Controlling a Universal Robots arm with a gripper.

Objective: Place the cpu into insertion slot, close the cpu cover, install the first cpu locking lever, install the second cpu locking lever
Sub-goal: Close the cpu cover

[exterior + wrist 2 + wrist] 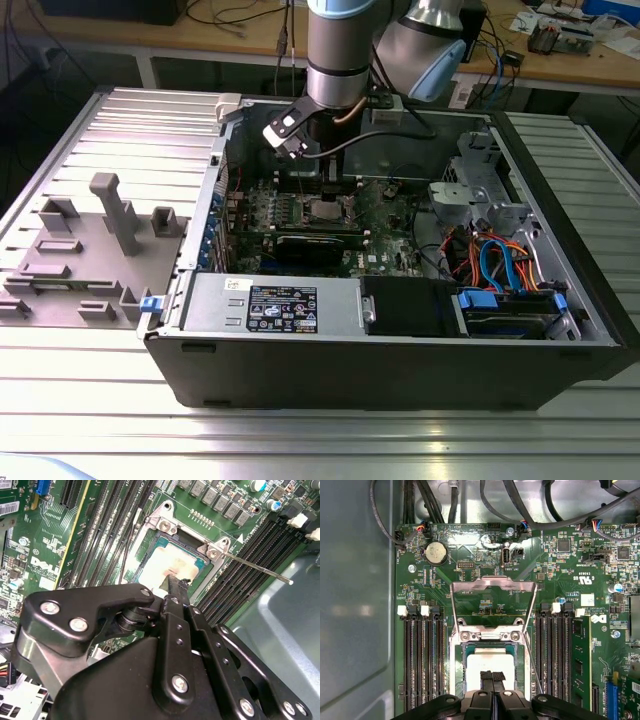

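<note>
Setting: ribbed metal table (80,400) bearing one open computer case (400,370); a cluttered workbench (200,30) stands behind.
Landmark: one insertion slot (466,650) on the green board.
Cpu: one cpu (490,659), lying flat inside the insertion slot.
Cpu cover: one cpu cover (492,583), raised off the slot and hinged at its edge.
Gripper: one gripper (492,676), two fingers pressed together with nothing between them, tips at the cpu's top.
Exterior view: one arm (338,50) over the slot; grey fixture plate (90,250) well apart from it.
Second wrist view: one lever rod (255,566) jutting from the slot's corner.
First wrist view: one coin cell (436,553) beyond the cover.
</note>
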